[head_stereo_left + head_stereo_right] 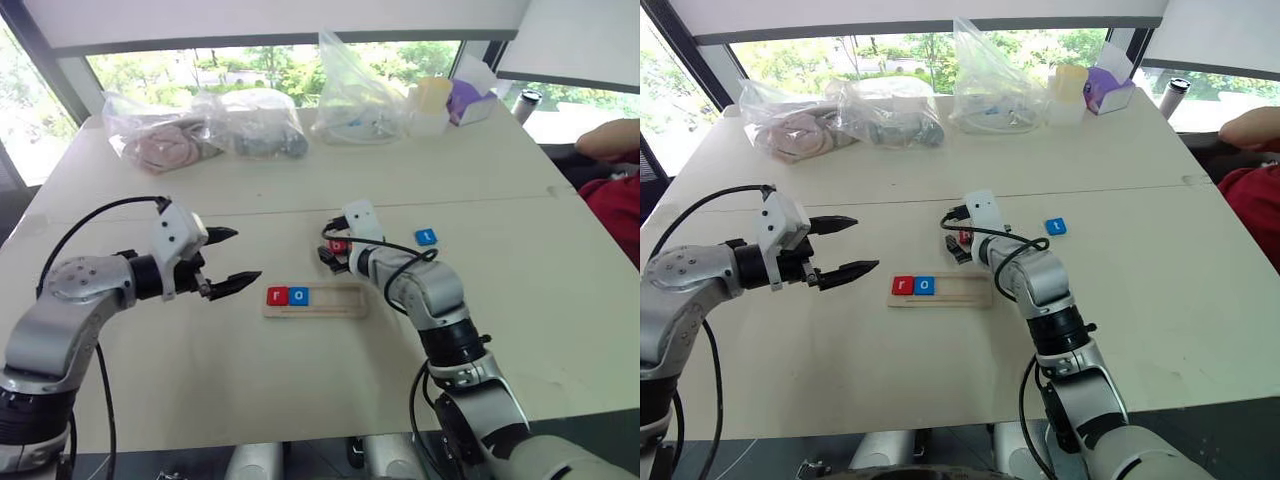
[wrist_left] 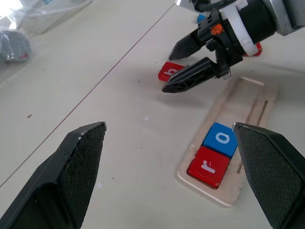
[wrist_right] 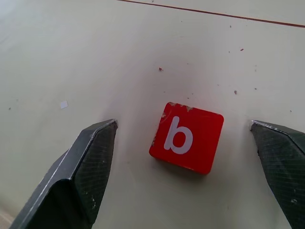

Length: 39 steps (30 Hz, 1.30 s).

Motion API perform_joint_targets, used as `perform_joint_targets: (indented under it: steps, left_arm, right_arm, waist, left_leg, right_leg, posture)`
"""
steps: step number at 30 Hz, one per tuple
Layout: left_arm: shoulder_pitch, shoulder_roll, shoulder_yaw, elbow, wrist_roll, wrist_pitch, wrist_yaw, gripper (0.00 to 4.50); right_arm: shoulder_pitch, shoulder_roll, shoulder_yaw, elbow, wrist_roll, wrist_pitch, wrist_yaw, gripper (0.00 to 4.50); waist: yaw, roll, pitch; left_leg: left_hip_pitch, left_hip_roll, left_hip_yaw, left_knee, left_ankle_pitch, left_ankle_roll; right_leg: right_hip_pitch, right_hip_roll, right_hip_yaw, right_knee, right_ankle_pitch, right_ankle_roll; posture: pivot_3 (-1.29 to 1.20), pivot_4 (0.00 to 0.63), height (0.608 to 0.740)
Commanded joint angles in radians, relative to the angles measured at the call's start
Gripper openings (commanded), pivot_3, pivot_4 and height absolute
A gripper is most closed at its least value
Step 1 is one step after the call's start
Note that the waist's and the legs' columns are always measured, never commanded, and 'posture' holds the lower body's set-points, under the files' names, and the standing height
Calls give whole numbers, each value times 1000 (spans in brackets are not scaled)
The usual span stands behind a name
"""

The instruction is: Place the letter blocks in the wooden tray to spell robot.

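Note:
The wooden tray (image 1: 330, 300) lies on the table between my arms. At its left end sit a red r block (image 1: 277, 296) and a blue o block (image 1: 298, 296). A red b block (image 3: 187, 137) lies flat on the table just behind the tray. My right gripper (image 2: 167, 70) hangs over it, open, one finger on each side and not touching. A blue t block (image 1: 426, 237) lies further right. A sliver of another red block (image 2: 257, 47) peeks from behind the right hand. My left gripper (image 1: 232, 258) is open and holds nothing, raised above the table left of the tray.
Clear plastic bags (image 1: 205, 130) of goods, a yellow cup (image 1: 433, 95) and a purple box (image 1: 468, 100) line the table's far edge. A person's arm (image 1: 610, 140) rests at the right edge. A seam (image 1: 450, 203) crosses the table behind the blocks.

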Motion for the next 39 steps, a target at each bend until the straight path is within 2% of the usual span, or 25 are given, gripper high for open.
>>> perform_joint_targets:
  steps: [1,4,5,9,12,18,22,27,32,38,39]
  left_arm:
    - [5,1,19,-38,-1,-12,27,4500]
    - [8,6,12,-38,4,-20,31,4500]
    - [1,6,8,-32,7,-23,31,4500]
    - [-62,-8,-29,-15,-4,-23,18,4500]
    - [-119,-23,-70,-48,-73,28,-24,4500]
    - [-166,-41,-138,-71,-113,46,-59,4500]
    - [-221,-84,-189,-19,-104,29,-71,4500]
    - [-230,-89,-234,4,-80,8,-102,4500]
    - [-253,-95,-252,39,-67,-8,-124,4500]
    - [-275,-116,-248,42,-84,19,-112,4500]
    - [-277,-117,-242,42,-91,26,-114,4500]
  right_arm:
    - [-3,20,25,9,-35,-16,5,3129]
    - [3,24,34,0,-58,-15,13,1489]
    - [7,21,40,-7,-66,-14,17,1142]
    - [17,-30,32,-54,-143,-59,-15,1163]
    - [67,-100,-92,-228,-160,-48,-44,1163]
    - [213,-148,-250,-660,-121,351,-29,1163]
    - [306,-71,-368,-856,-179,579,-74,1163]
    - [403,57,-382,-947,-219,608,-125,1163]
    - [407,123,-408,-915,-254,608,-145,1163]
    - [392,134,-407,-877,-272,608,-143,4261]
    - [383,144,-422,-874,-274,608,-141,4458]
  waist:
    - [0,0,0]
    - [-1,0,0]
    - [-2,0,0]
    - [0,0,0]
    - [15,0,0]
    - [4,0,0]
    - [8,0,0]
    - [2,0,0]
    - [4,0,0]
    - [6,0,0]
    - [6,0,0]
  left_leg:
    - [0,0,0,0,0,0]
    - [0,0,0,0,0,0]
    - [0,0,0,0,0,0]
    - [0,0,0,0,0,0]
    - [-3,-1,0,0,1,-1]
    - [-4,-3,0,0,0,0]
    - [-3,-2,-1,-1,0,0]
    - [-1,0,-1,-1,0,0]
    - [-1,0,-1,0,0,0]
    - [-2,-1,-1,0,0,0]
    - [-2,-1,-1,0,0,0]
  right_leg:
    - [0,0,0,0,0,0]
    - [0,0,0,0,0,1]
    - [0,0,0,0,0,1]
    - [0,0,0,0,0,1]
    - [0,-1,-2,-1,0,0]
    - [0,-5,0,-3,-1,6]
    - [0,-1,-2,-1,-2,4]
    - [0,1,-2,-1,-4,1]
    - [0,1,-1,-1,-4,1]
    - [0,-1,-1,-2,-4,2]
    - [0,-2,-1,-2,-4,2]
  posture:
    - [0,150,740]
    - [0,150,740]
    - [0,150,740]
    - [0,150,740]
    - [0,150,740]
    - [0,150,740]
    - [0,150,740]
    - [0,150,740]
    - [0,150,740]
    - [0,150,740]
    - [0,150,740]
